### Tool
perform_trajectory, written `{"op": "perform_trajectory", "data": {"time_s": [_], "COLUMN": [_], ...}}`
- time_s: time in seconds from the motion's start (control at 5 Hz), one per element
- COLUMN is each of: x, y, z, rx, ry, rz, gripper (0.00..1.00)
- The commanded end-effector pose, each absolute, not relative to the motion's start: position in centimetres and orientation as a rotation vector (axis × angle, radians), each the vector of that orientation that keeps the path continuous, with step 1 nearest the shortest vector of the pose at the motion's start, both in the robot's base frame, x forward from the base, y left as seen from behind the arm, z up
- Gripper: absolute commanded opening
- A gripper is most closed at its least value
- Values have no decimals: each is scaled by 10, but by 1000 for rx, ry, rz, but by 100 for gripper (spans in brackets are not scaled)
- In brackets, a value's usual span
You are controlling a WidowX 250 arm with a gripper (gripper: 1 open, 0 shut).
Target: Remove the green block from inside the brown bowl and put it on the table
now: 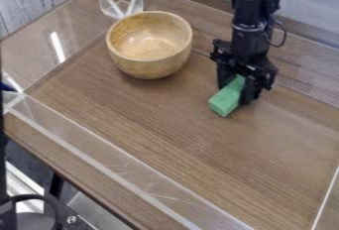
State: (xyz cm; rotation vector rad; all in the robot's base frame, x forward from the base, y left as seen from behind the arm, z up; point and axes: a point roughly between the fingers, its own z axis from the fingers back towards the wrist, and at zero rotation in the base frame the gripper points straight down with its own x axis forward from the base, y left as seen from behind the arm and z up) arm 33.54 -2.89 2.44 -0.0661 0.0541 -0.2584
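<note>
The green block (227, 98) hangs tilted at the tabletop to the right of the brown bowl (149, 43), its lower end at or just above the wood. My gripper (241, 79) points straight down and is shut on the block's upper end. The bowl is empty, showing its smooth pale inside. The table (159, 145) is brown wood grain and stretches toward the front.
Clear acrylic walls (54, 135) run along the table's edges, with a folded clear corner piece (119, 1) behind the bowl. The black arm (255, 6) rises to the top of the view at the back right.
</note>
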Motion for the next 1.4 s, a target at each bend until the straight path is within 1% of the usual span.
{"op": "perform_trajectory", "data": {"time_s": [0.0,0.2,0.4,0.6,0.8,1.0,1.2], "x": [350,350,348,346,344,340,333], "y": [-25,-24,-22,-19,-16,-10,2], "z": [39,40,44,58,75,114,151], "rx": [-63,-66,-72,-78,-82,-75,-60], "ry": [-16,-14,-18,-40,-72,-161,-226], "rz": [-246,-239,-231,-221,-210,-190,-172], "gripper": [0,100,100,100,100,100,100]}}
